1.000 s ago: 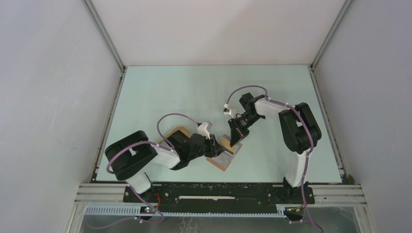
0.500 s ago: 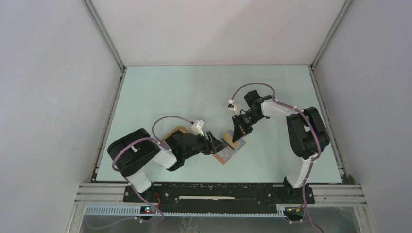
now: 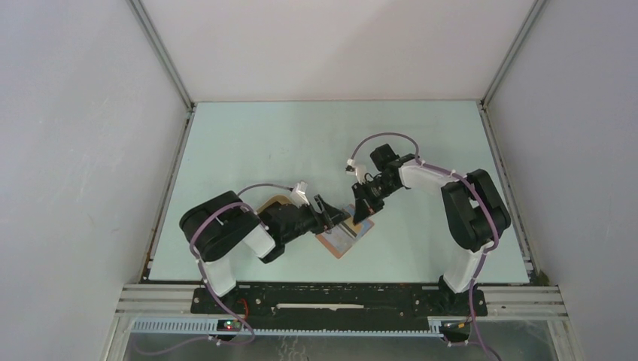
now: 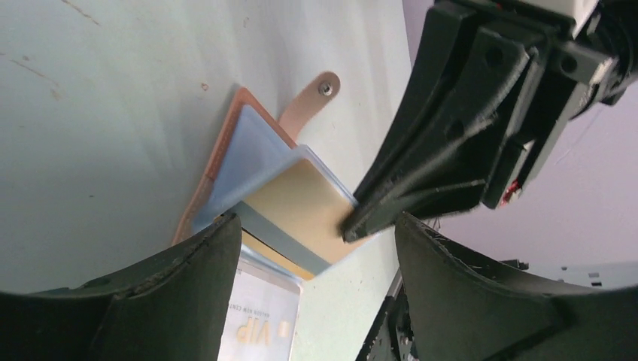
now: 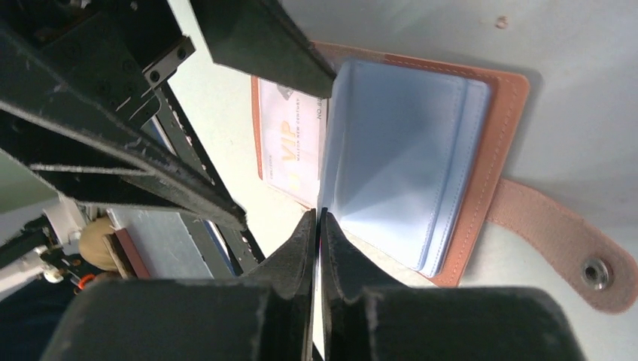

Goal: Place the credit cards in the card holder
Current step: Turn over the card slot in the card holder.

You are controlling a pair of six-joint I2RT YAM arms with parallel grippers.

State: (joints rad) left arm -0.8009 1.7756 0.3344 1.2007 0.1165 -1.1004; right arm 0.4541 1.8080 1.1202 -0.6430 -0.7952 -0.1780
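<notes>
The card holder (image 3: 344, 239) lies open on the table, reddish-brown with grey-blue slots (image 5: 410, 162) and a snap strap (image 5: 572, 256). A white VIP card (image 5: 290, 158) sits in its left side and also shows in the left wrist view (image 4: 256, 323). My right gripper (image 5: 321, 219) is shut on an orange-yellow card with a grey stripe (image 4: 301, 204). It holds the card on edge against the raised blue page (image 4: 252, 147). My left gripper (image 4: 316, 223) is open, its jaws over the holder's far left edge. In the top view the grippers, left (image 3: 331, 213) and right (image 3: 362, 208), nearly touch.
A pale tan oval tray (image 3: 272, 203) lies just behind the left arm, mostly hidden by it. Grey enclosure walls stand on three sides of the pale green table (image 3: 301, 143).
The left gripper has moved a little away from the near edge and turned towards the holder. The right gripper with its card has barely moved.
</notes>
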